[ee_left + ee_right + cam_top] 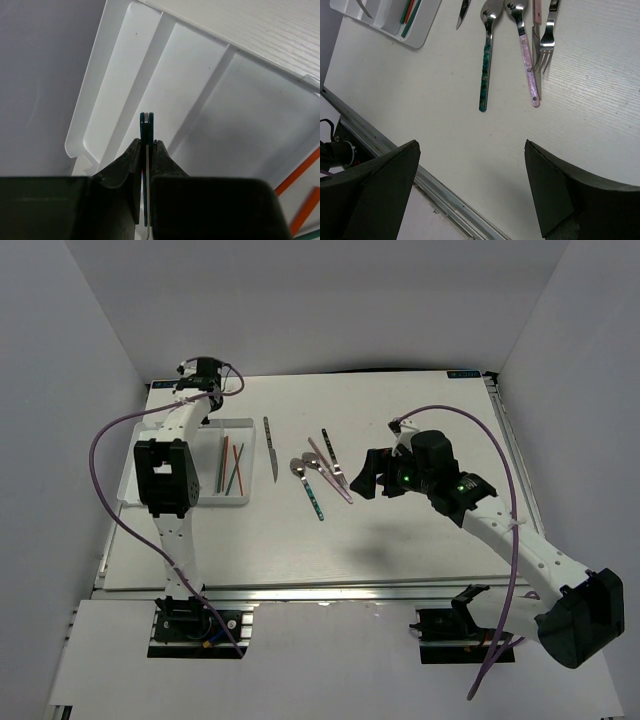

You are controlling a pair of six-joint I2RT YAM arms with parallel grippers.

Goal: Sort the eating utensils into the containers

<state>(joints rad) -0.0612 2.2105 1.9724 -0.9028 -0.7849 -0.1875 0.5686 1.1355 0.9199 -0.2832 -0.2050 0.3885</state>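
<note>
My left gripper [200, 375] hangs over the far end of the white divided tray [212, 502]. In the left wrist view the gripper [146, 145] is shut on a thin teal-handled utensil [146, 125], held edge-on above the tray's compartments [200, 100]. Red and green chopsticks [232, 468] lie in the tray's right compartment. On the table lie a dark knife [270, 448], a teal-handled spoon [308, 487], a pink-handled spoon [328, 472] and a fork [333, 458]. My right gripper [368, 475] is open and empty, just right of them. In the right wrist view the gripper [472, 150] hovers over bare table below the teal spoon [486, 65] and pink spoon [527, 55].
A pink-handled knife [536, 30] lies between the pink spoon and the fork [548, 40]. The tray's corner [375, 20] shows at the upper left of the right wrist view. The table's metal front rail [395, 150] runs below. White walls enclose the table on three sides.
</note>
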